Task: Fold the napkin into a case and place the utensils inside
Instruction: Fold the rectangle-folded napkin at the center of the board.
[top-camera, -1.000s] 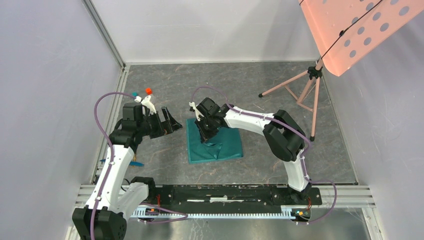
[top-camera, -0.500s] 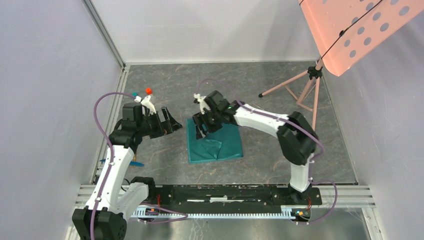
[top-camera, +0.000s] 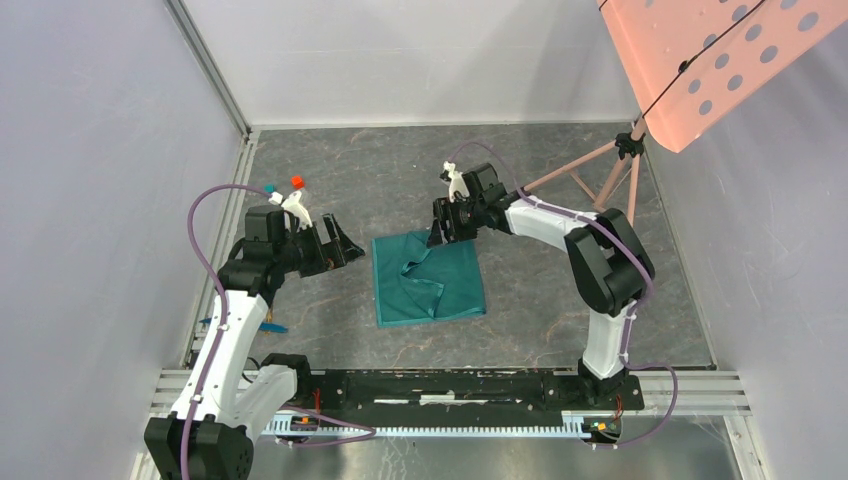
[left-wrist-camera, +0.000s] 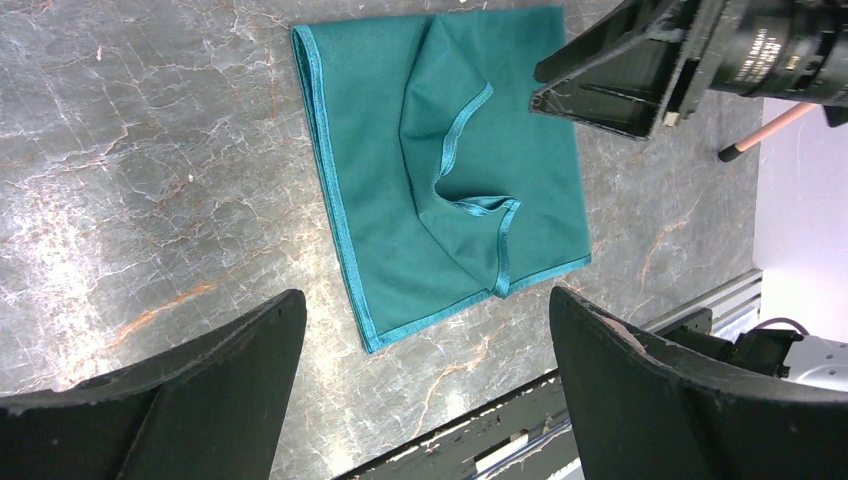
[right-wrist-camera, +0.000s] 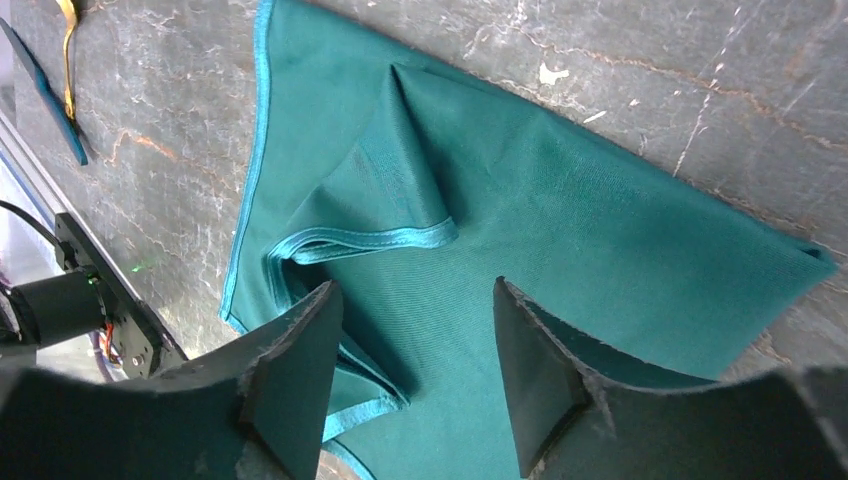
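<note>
Teal cloth lay mid-frame in the top view: the napkin (top-camera: 428, 278), part folded, one hemmed flap rumpled and loose on top. The right gripper (top-camera: 442, 230) hovered at its upper right corner, jaws apart and empty. The left gripper (top-camera: 343, 246) sat to its left, wide open, also empty. The gold spoon (right-wrist-camera: 68, 22) and blue utensil (right-wrist-camera: 40, 90) lay close together, upper left in the right wrist view. A pinch off the hem would likely bunch the flap — or let it spring open.

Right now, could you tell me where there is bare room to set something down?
Bare tabletop lies between the napkin and the near rail, and at the far side between the red cube and the tripod. Crowded spots: left of the napkin by the open left gripper, and its far edge under the open right gripper.
</note>
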